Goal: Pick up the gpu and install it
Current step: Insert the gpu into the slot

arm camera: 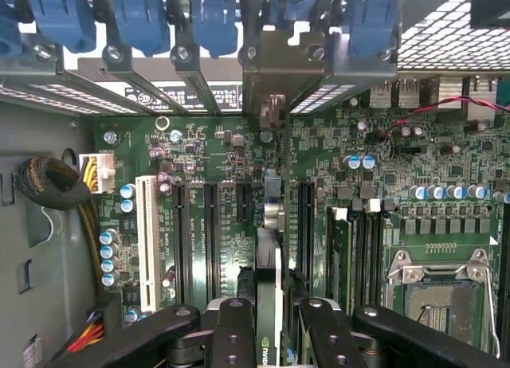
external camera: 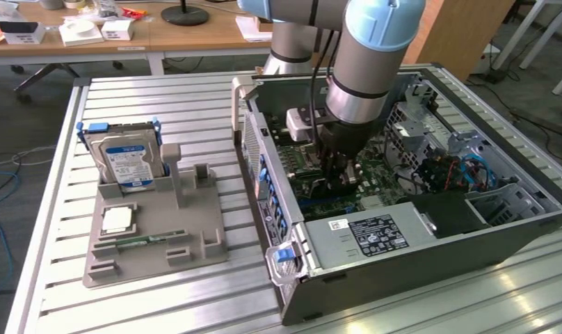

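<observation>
Gripper (arm camera: 269, 320) down inside the open computer case (external camera: 503, 229), black fingers (arm camera: 233, 332) clamped on either side of the gpu (arm camera: 269, 304). Held edge-on between the pads, thin card seen from above, running straight away from the fingers toward the rear of the case. Silver bracket (arm camera: 275, 81) at the far end of the card, standing among the row of expansion slot covers (arm camera: 151, 85) under the blue retention clips (arm camera: 139, 17). Card lined up over the green motherboard (arm camera: 398, 169), between the dark expansion slots (arm camera: 195, 240) on one side and the memory slots (arm camera: 355, 256) on the other; whether seated in its slot or just above it, cannot tell. White slot (arm camera: 146, 240) and a bundle of sleeved cable (arm camera: 48, 185) farther off; empty processor socket (arm camera: 438, 296) beyond the memory slots. In the exterior view, arm (external camera: 369, 62) reaching straight down into the case, gripper (external camera: 341, 182) low over the board, next to the power supply (external camera: 369, 233). On the slatted table (external camera: 170, 97) at the exterior view's left, well apart from the case, a grey fixture tray (external camera: 197, 240) with a hard drive (external camera: 123, 160) standing upright, a small chip (external camera: 117, 220) lying flat and a narrow green memory stick (external camera: 135, 242).
</observation>
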Robot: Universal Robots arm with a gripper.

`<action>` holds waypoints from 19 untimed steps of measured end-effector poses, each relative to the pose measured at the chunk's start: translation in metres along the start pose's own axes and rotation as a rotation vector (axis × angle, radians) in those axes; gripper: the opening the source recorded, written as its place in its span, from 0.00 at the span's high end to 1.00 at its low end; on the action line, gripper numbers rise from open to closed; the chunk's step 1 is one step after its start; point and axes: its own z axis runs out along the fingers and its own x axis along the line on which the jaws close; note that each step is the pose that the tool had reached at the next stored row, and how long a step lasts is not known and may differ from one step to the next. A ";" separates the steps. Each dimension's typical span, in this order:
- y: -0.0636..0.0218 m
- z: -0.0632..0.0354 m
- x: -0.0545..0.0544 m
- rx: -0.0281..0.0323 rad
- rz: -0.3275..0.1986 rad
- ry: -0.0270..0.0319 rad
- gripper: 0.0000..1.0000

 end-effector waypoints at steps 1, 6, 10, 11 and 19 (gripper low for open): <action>0.0003 0.0005 0.000 -0.0004 0.000 -0.0003 0.74; 0.0003 0.0017 0.000 0.0000 0.000 -0.0002 0.74; 0.0003 0.0020 0.000 0.0002 0.000 -0.0006 0.74; 0.0003 0.0019 0.000 0.0001 0.000 -0.0005 0.74; 0.0003 0.0019 0.000 0.0001 0.000 -0.0004 0.74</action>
